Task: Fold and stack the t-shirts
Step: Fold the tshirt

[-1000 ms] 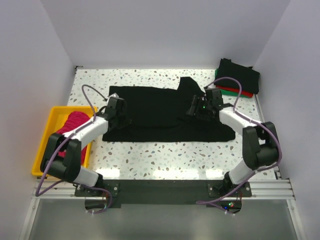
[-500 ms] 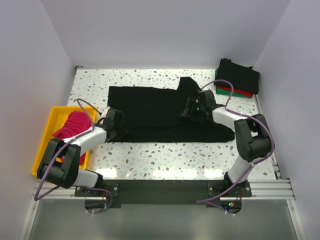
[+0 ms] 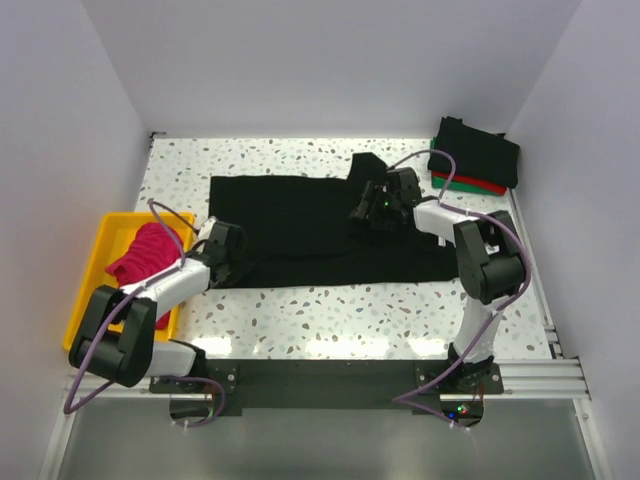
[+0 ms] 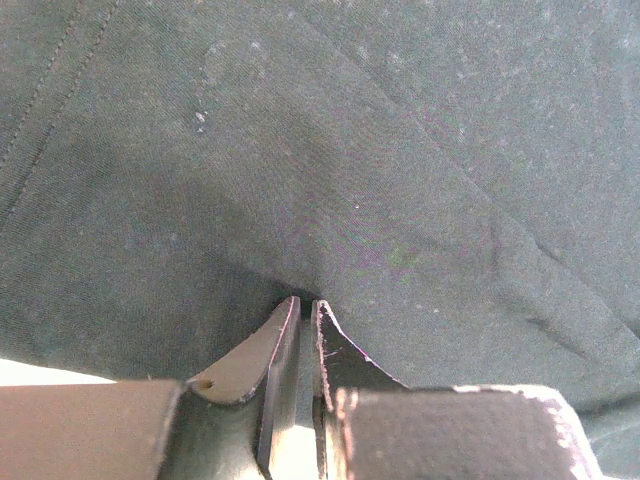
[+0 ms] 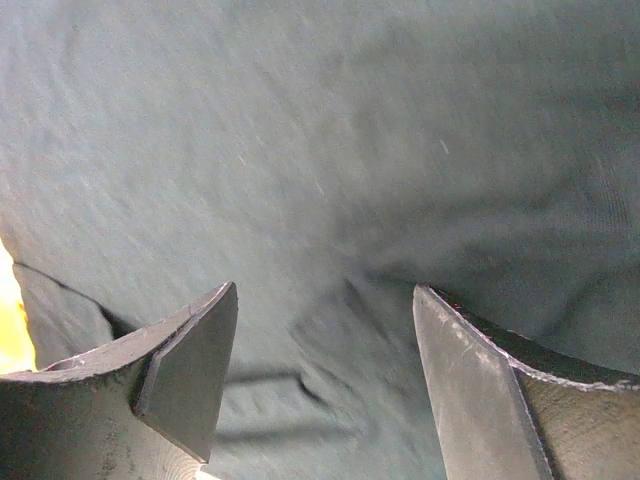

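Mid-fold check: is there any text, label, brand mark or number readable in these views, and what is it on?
None readable. The black t-shirt shows only plain cloth in all three views, with no print or legible tag. The folded stack and the yellow tray carry no visible marking.

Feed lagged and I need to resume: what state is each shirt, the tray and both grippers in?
black t-shirt: laid out wide on the table, not folded small.
left gripper: shut, pinching the black t-shirt's near left edge.
right gripper: open, over the black t-shirt.
folded stack: black on top of red and green, far right corner.
yellow tray: holds one shirt.
magenta-pink shirt: crumpled, unfolded.
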Available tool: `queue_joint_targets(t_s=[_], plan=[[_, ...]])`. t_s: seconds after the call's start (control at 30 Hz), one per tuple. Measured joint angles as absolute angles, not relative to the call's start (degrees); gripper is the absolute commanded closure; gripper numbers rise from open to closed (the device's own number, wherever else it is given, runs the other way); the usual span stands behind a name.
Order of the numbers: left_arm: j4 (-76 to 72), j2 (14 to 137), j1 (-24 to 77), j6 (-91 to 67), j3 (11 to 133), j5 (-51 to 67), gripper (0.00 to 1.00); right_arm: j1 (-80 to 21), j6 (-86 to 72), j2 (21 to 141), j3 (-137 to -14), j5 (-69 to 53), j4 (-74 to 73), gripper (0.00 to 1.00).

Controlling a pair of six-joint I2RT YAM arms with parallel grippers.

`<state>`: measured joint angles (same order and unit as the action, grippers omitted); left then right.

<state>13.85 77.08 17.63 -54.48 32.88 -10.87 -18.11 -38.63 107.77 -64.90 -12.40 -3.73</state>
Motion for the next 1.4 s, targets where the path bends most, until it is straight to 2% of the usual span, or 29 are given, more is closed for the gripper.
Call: queue_joint_targets(t_s=[0.43,0.63,0.77,1.03,1.4], plan=[[17.47,75.33,17.61,-52.9,32.86,-11.0,0.85,-18.96,-40.47,111.09,-73.19,-12.47,-4.58,0.26],[18.09,75.18,17.61,-52.64,32.86,-10.96,0.85,-19.03,-40.4,100.29,-65.1,-7.92,-6.85,0.25],[18.22,74.96,17.61,-52.31,32.86,-10.94,0.85,-19.03,-42.11,92.84,-57.65,-7.14,-5.39,0.21],[18.76,74.19,17.56,-51.86,32.88,-10.9,0.85,-19.11,-46.54,94.15,-50.48,-10.11,-1.56,0.2],[18.98,73.12,17.19,-51.51,32.88,-10.9,0.85,-19.14,-50.61,97.43,-49.06,-12.21,5.43,0.21]])
